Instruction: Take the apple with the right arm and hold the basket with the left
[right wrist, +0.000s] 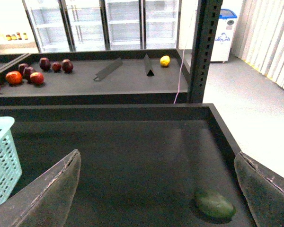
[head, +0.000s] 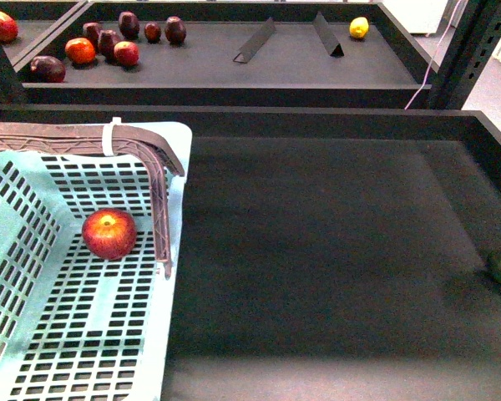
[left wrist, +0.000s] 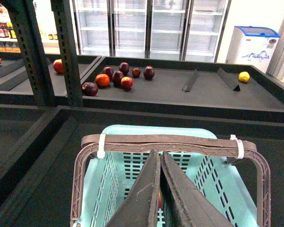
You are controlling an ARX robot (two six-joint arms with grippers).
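The apple [head: 109,233] is seen lying on the slotted floor of the basket [head: 33,334], near the corner under the bend of the brown handle [head: 154,167]. A white tie [head: 111,136] is wrapped around that handle. The left gripper [left wrist: 159,189] is held above the basket, fingers pressed together with nothing between them. The right gripper [right wrist: 156,189] is spread wide and holds nothing, over the dark tray [head: 334,251] beside the basket. A green fruit [right wrist: 215,204] is seen on that tray, well apart from the basket. Behind the basket, on the far tray, dark fruits [head: 108,42] are grouped, and 1 yellow fruit [head: 359,27] lies well apart from them.
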